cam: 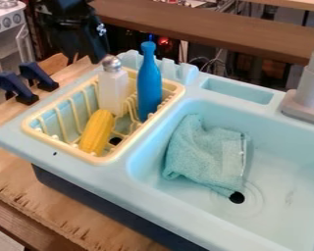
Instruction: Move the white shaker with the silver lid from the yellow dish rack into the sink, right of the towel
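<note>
At the upper left, the black gripper (73,30) hangs beyond the back left corner of the light blue toy sink, apart from the objects. Nearest to it, in the cream dish rack (47,142), a white shaker (114,88) with a metallic top stands upright. Right of the shaker is an upright blue bottle (148,83). A yellow corn cob (96,131) leans in the rack's front part. In the sink basin (287,166) lies a crumpled teal cloth (202,154), its lower corner by the dark drain hole (236,197).
A grey faucet (307,93) rises at the right, behind the basin. Two dark blue clamps (38,76) sit on the wooden table (61,208) at left. A brown wooden beam (212,29) runs across the back. A white toy stove (6,22) is at the upper left.
</note>
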Motion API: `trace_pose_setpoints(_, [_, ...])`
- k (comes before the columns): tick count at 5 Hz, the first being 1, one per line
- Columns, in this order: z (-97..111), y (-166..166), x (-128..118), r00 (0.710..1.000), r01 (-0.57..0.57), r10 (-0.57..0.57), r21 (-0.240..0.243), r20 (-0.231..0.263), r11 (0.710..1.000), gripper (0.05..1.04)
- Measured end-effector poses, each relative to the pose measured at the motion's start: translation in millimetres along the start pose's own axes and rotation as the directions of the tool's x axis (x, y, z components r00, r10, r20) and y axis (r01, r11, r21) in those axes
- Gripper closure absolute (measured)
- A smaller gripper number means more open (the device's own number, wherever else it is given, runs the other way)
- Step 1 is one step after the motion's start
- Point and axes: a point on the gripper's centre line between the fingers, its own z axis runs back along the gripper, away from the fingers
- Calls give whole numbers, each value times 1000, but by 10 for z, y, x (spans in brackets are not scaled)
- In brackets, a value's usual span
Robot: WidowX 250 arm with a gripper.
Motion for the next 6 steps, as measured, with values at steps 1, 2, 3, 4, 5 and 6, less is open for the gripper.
trace_pose_setpoints(1, [-40,-46,36,1000,5,-5,-17,5,1000,81])
trace_pose_setpoints(2, [-41,-112,75,1000,12,-13,-34,-8,999,81])
trace_pose_setpoints(3, [-51,-198,97,1000,-12,12,-65,-5,998,81])
trace_pose_setpoints(4, [-114,-223,136,999,-31,30,-93,-11,995,81])
trace_pose_setpoints(5, [-254,-195,151,996,-63,56,-105,-75,993,81])
trace_pose_setpoints(6, [-349,-161,198,986,-94,83,-71,-144,993,128])
